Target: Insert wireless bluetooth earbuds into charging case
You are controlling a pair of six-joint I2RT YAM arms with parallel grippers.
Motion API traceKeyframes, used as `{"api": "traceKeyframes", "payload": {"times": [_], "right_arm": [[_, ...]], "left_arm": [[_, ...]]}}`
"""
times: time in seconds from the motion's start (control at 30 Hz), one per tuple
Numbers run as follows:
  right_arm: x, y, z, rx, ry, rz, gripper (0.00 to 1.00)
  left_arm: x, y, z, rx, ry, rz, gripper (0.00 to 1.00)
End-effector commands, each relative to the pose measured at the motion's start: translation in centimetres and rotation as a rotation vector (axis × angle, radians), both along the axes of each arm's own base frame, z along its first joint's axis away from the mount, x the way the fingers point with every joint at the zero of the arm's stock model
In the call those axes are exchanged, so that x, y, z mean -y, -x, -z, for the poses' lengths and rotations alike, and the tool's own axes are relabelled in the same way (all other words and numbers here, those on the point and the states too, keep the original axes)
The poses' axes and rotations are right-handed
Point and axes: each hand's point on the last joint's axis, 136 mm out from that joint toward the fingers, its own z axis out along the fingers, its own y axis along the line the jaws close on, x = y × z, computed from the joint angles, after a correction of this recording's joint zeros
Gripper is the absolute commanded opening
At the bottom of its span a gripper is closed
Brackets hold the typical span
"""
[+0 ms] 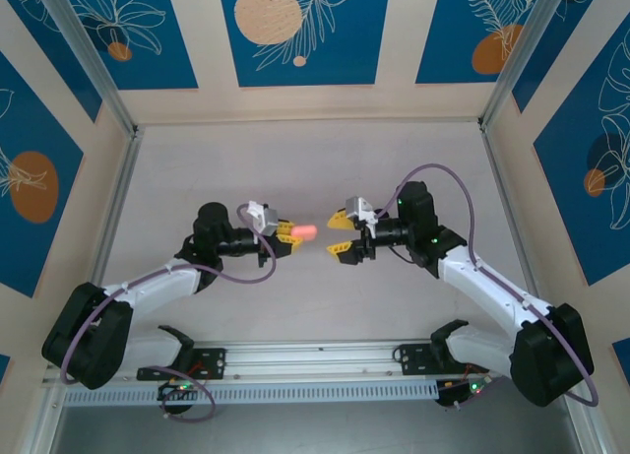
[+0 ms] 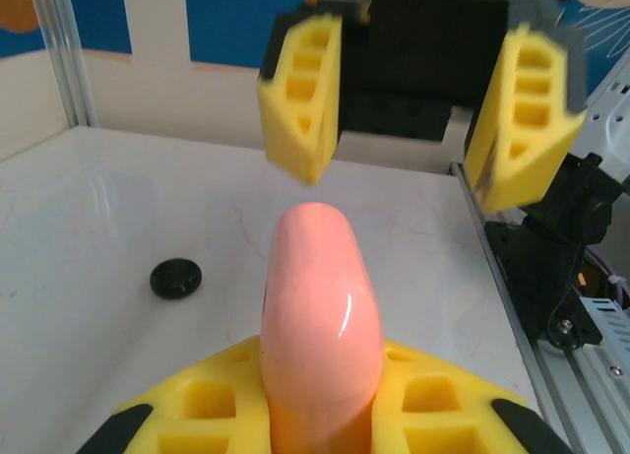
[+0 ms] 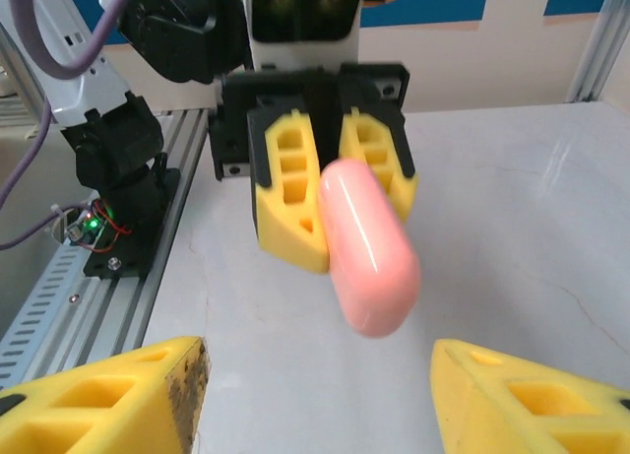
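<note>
**Top external view.** The left gripper point(image 1: 291, 233) is closed on one end of the pink charging case point(image 1: 304, 233). The case is held level above the middle of the table point(image 1: 295, 159). Its free end points at the right gripper point(image 1: 342, 234), whose jaws stand apart just beside it. This pose probably presents the case for a second grasp or for lid opening.

**Left wrist view.** The case point(image 2: 320, 287) is a glossy, smooth, rounded capsule. It is clamped between ribbed yellow foam-like pads point(image 2: 212, 400). The right gripper point(image 2: 402, 183) faces it, spread wider than the case. A small matt black disc point(image 2: 176, 277) lies on the white marbled table point(image 2: 98, 227), toward its left edge.

**Right wrist view.** The right gripper point(image 3: 317, 356) is partly open and empty. The case point(image 3: 369, 252) projects toward it from the left gripper point(image 3: 345, 227). No seam is discernible on the case.
</note>
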Motion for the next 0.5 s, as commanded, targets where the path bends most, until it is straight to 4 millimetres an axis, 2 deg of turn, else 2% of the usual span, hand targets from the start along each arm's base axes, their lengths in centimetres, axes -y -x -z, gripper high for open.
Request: {"api": "traceKeyframes", "payload": {"times": [0.0, 0.17, 0.47], "right_arm": [[-0.3, -0.6, -1.0, 0.067, -0.056, -0.03, 0.62], [-1.0, -0.8, -0.4, 0.007, -0.087, -0.072, 0.62], [-2.3, -0.4, -0.8, -0.004, -0.109, -0.138, 0.59]], "left_arm": [[0.3, 0.9, -1.8, 0.049, 0.065, 0.055, 0.18], [0.3, 1.2, -2.4, 0.049, 0.103, 0.072, 0.18], [0.4, 1.2, -2.4, 0.04, 0.121, 0.083, 0.18]]}}
